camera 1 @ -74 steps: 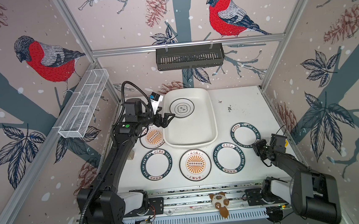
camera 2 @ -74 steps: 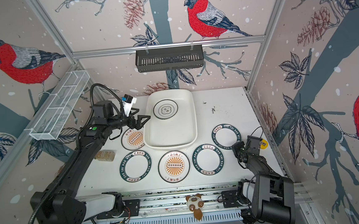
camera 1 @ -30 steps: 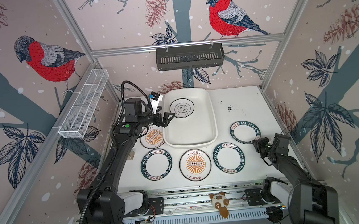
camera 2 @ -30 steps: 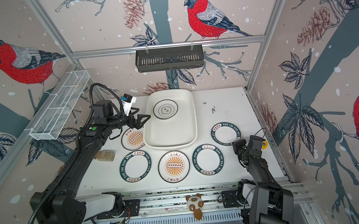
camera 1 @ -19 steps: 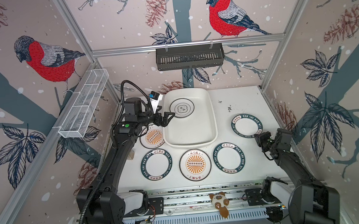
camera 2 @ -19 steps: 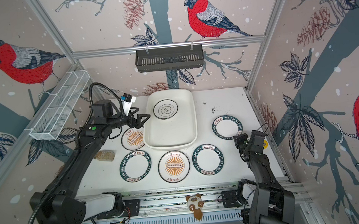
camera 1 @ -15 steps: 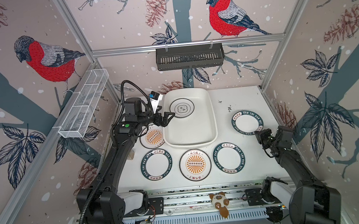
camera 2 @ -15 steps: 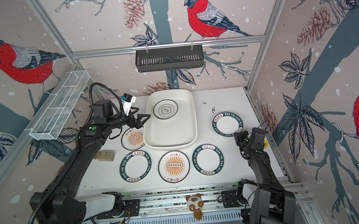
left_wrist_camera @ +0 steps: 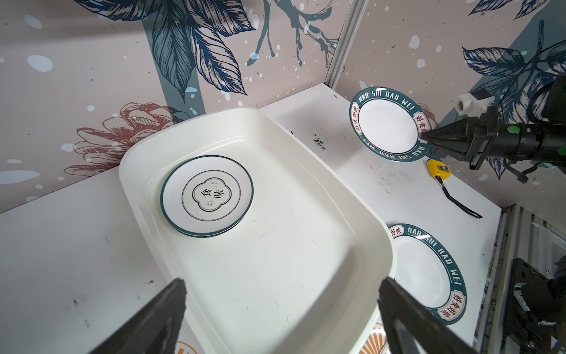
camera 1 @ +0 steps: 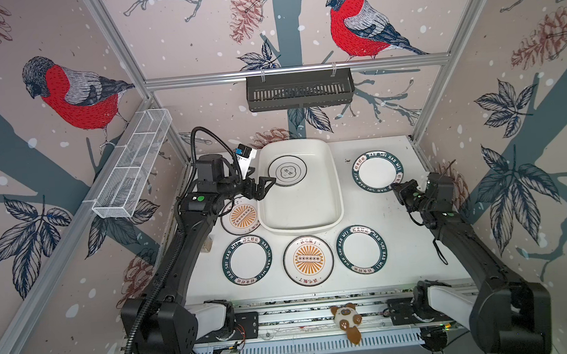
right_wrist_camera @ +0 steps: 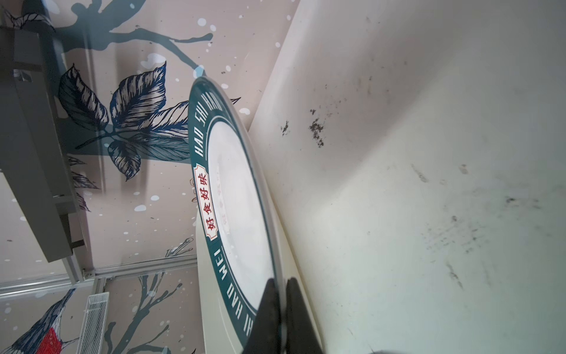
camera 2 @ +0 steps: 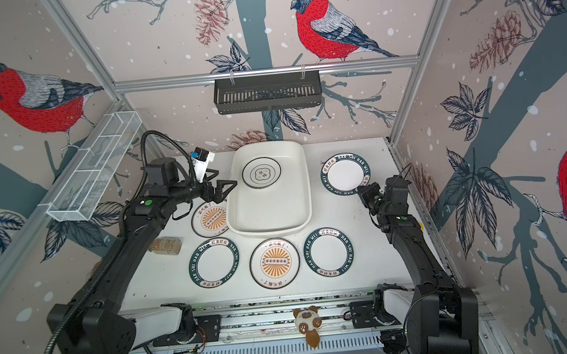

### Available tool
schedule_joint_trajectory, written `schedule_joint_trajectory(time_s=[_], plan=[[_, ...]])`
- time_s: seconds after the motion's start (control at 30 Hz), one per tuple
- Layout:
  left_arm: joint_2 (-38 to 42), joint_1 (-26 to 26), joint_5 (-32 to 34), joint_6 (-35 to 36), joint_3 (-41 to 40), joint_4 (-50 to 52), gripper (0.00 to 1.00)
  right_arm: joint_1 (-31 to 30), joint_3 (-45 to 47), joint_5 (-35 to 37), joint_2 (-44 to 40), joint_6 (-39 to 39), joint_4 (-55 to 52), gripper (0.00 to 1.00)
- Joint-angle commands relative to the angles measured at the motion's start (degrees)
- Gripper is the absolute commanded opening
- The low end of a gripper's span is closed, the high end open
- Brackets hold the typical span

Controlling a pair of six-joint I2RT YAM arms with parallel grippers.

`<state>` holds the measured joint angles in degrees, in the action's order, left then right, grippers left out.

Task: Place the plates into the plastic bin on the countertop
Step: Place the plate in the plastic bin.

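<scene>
In both top views the white plastic bin [camera 1: 302, 214] [camera 2: 271, 217] stands at the back middle of the countertop [camera 1: 375, 212]. A plate with thin black rings [camera 1: 287, 170] [left_wrist_camera: 206, 196] lies flat inside it. My right gripper [camera 1: 395, 187] [right_wrist_camera: 281, 285] is shut on the edge of a green-rimmed plate [camera 1: 377, 171] [right_wrist_camera: 235, 196], which hangs tilted above the countertop to the right of the bin. My left gripper [camera 1: 265, 188] [left_wrist_camera: 283, 285] stands open and empty over the bin's left rim. Flat on the countertop lie two orange sunburst plates [camera 1: 242, 217] [camera 1: 308, 259] and two green-rimmed plates [camera 1: 247, 261] [camera 1: 361, 249].
A black slotted basket [camera 1: 299, 90] hangs on the back wall and a white wire-mesh basket [camera 1: 132, 163] on the left wall. A small clear box [camera 2: 165, 246] lies by the left arm. A yellow tag with a cord [left_wrist_camera: 439, 170] lies near the right wall. A plush toy [camera 1: 347, 321] sits on the front rail.
My right gripper has lifted the green-rimmed plate off the countertop and carried it toward the back wall. The left arm has stayed where it was.
</scene>
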<state>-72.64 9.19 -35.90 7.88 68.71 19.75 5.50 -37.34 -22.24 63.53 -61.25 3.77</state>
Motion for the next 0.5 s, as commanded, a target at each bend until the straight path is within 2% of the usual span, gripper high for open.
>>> schedule_joint_trajectory(time_s=[0.0,0.27,0.47], plan=[[0.4,0.1,1.7,0.3,0.4,-1.3,0.97,-3.2,-3.6,2.3,1.3,1.1,2.2,0.01],[0.7,0.1,4.6,-0.9,-0.2,-2.2,0.97,-11.6,-11.5,4.4,7.1,2.0,3.6,0.01],[0.9,0.1,10.1,-2.2,0.3,-2.8,0.96,-17.4,-16.6,4.1,14.0,2.0,7.0,0.01]])
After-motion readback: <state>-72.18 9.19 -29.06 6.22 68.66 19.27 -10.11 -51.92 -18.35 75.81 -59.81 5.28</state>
